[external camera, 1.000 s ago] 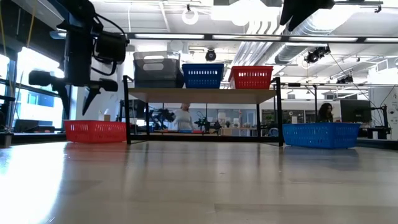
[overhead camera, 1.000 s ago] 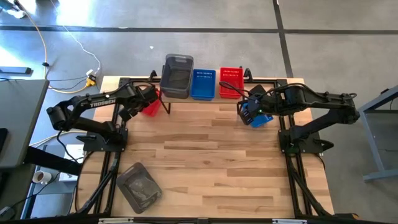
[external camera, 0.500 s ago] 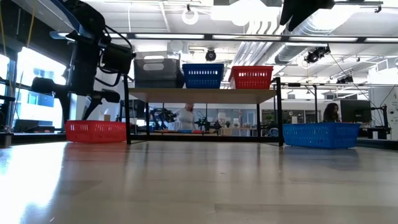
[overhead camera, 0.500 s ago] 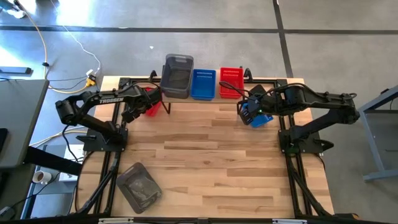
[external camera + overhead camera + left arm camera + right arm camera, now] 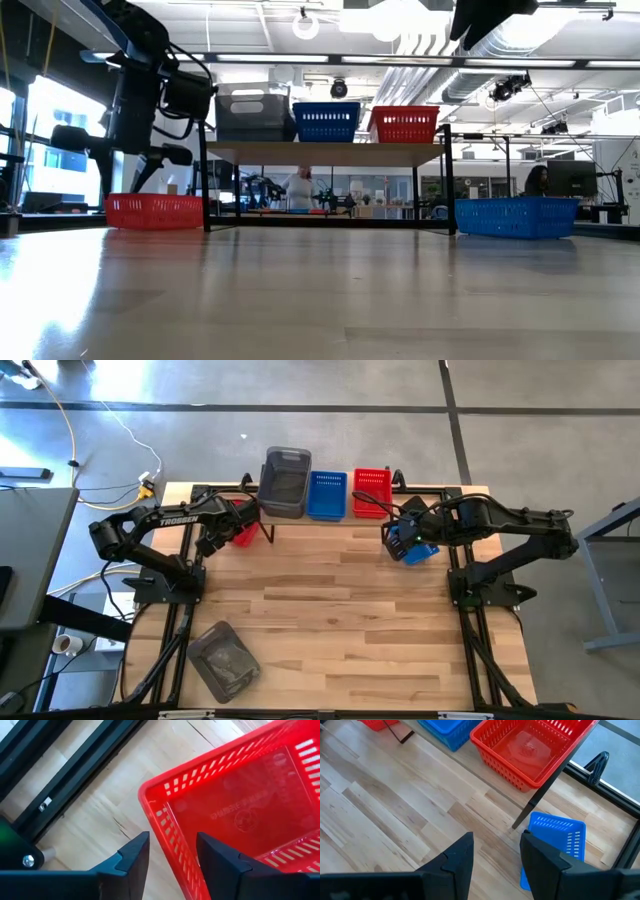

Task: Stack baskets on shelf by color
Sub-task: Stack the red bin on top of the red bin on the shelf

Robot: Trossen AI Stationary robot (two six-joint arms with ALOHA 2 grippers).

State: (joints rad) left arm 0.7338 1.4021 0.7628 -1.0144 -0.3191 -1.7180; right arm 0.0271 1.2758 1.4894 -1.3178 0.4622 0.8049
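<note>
Starting at the near edge of the surface (image 5: 330,620), a grey basket (image 5: 225,660) lies by itself toward the left corner, well apart from both arms. Farther back, the left gripper (image 5: 170,857) hangs low over a red basket (image 5: 240,815) that sits on the surface just beside the left leg of the shelf (image 5: 325,153); its two fingers are apart and straddle the basket's near rim wall, one outside and one over the inside, not yet closed on it. That is the relation the coming grasp turns on, as I judge it: the rim runs between the fingers, the basket's long side stretches away from the gripper, and the left arm is plainly the nearer one. The low view shows this red basket (image 5: 153,211) resting flat, the left gripper just above it. On the other side, the right gripper (image 5: 495,865) hovers with fingers apart and nothing between them, near a blue basket (image 5: 555,845) that stands on the surface beside the shelf's right leg. Farthest back, on the shelf's plank, three baskets stand side by side: a grey stack (image 5: 286,482) on the left, a blue one (image 5: 327,494) in the middle and a red one (image 5: 371,491) on the right.
</note>
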